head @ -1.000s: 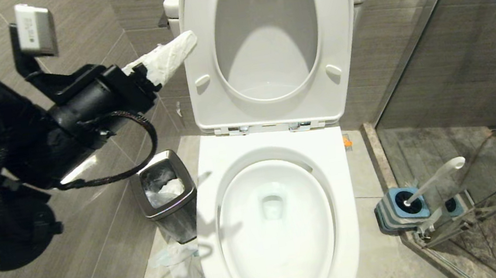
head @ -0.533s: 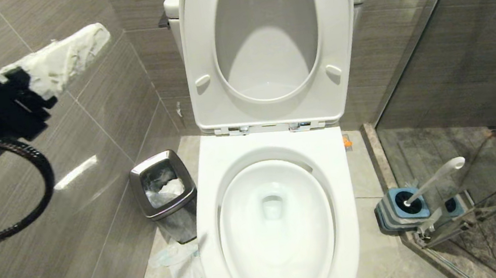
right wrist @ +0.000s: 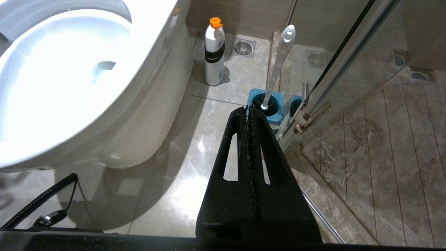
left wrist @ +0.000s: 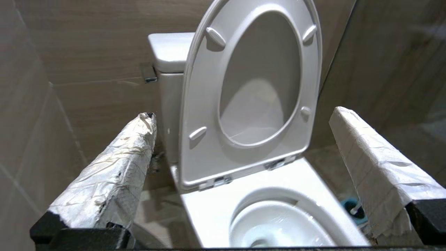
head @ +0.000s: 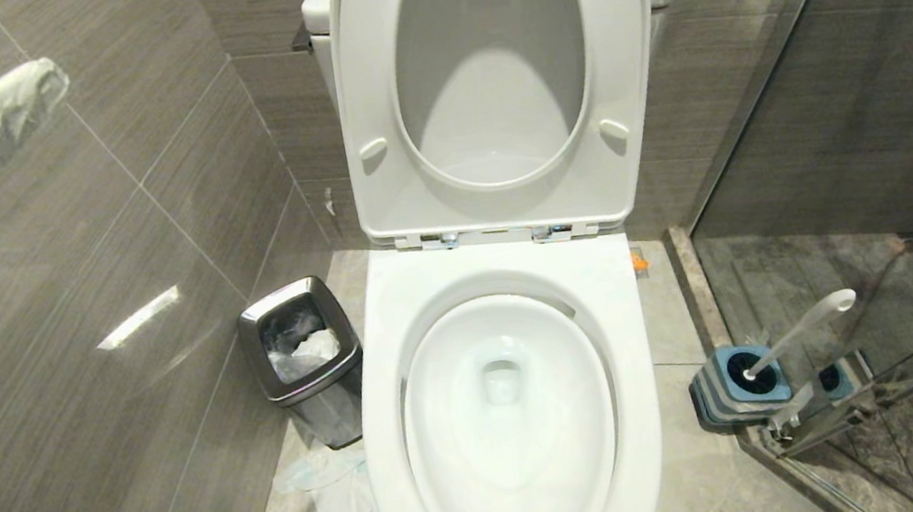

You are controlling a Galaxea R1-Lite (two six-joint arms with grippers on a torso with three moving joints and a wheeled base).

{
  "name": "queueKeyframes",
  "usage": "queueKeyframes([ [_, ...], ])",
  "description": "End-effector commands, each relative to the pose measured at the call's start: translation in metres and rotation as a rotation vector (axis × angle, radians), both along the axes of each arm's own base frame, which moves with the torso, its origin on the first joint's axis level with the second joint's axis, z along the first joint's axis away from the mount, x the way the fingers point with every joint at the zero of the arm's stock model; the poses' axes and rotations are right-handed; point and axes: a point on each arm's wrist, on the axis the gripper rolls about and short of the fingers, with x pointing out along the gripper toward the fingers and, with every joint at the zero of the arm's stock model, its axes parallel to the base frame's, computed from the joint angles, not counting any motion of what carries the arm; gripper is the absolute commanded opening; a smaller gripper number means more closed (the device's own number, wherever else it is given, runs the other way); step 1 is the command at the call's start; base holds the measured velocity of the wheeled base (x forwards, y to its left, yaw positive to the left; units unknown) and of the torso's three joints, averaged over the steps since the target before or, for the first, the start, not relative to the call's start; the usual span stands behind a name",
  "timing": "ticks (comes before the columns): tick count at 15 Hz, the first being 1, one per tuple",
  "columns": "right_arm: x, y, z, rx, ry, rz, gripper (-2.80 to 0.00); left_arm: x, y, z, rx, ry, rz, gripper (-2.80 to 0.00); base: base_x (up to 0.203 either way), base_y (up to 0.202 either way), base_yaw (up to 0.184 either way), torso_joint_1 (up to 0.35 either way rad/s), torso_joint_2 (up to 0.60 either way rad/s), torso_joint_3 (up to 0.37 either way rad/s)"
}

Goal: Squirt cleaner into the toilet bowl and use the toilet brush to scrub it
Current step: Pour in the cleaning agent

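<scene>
The white toilet bowl (head: 503,272) stands open in the middle, with its seat and lid (head: 361,82) raised against the tank. My left gripper (head: 2,77) hangs high at the far left by the tiled wall. Its white-wrapped fingers are open and empty, and they frame the bowl (left wrist: 209,209) from a distance in the left wrist view (left wrist: 243,114). The cleaner (right wrist: 214,52), a white bottle with an orange cap, stands on the floor beside the bowl. The toilet brush (head: 797,329) leans in its blue holder (head: 738,386). My right gripper (right wrist: 248,111) is shut and empty, held back from the holder (right wrist: 266,108) and pointing toward it.
A small steel bin (head: 306,357) with paper in it stands left of the bowl, and crumpled paper (head: 333,488) lies on the floor in front of it. A glass shower partition (head: 852,147) closes off the right side. A floor drain (right wrist: 243,48) sits behind the cleaner.
My left arm has swung away from the raised seat, leftward and mostly out of the head view, fingers still open. The toilet, brush and bin have not moved.
</scene>
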Motion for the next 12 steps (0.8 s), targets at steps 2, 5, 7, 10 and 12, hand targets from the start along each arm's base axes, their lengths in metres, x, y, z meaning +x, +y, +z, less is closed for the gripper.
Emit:
queueKeyframes([
  [2, 0.0, 0.0, 0.0, 0.0, 0.0, 0.0, -2.8, -0.018, 0.006, 0.007, 0.042, -0.075, 0.039, 0.0, 0.0, 0.0, 0.0, 0.0, 0.0, 0.0],
  [5, 0.0, 0.0, 0.0, 0.0, 0.002, 0.0, -2.8, -0.025, 0.011, 0.009, 0.037, -0.093, 0.071, -2.8, 0.0, 0.0, 0.0, 0.0, 0.0, 0.0],
  [7, 0.0, 0.0, 0.0, 0.0, 0.002, 0.0, -2.8, -0.025, 0.012, 0.013, 0.032, -0.109, 0.074, -2.8, 0.0, 0.0, 0.0, 0.0, 0.0, 0.0],
  [10, 0.0, 0.0, 0.0, 0.0, 0.001, 0.0, -2.8, -0.027, 0.013, 0.028, 0.01, -0.15, 0.1, -2.8, 0.0, 0.0, 0.0, 0.0, 0.0, 0.0],
  [12, 0.0, 0.0, 0.0, 0.0, 0.002, 0.0, -2.8, -0.033, 0.014, 0.042, -0.007, -0.186, 0.116, -2.8, 0.0, 0.0, 0.0, 0.0, 0.0, 0.0],
])
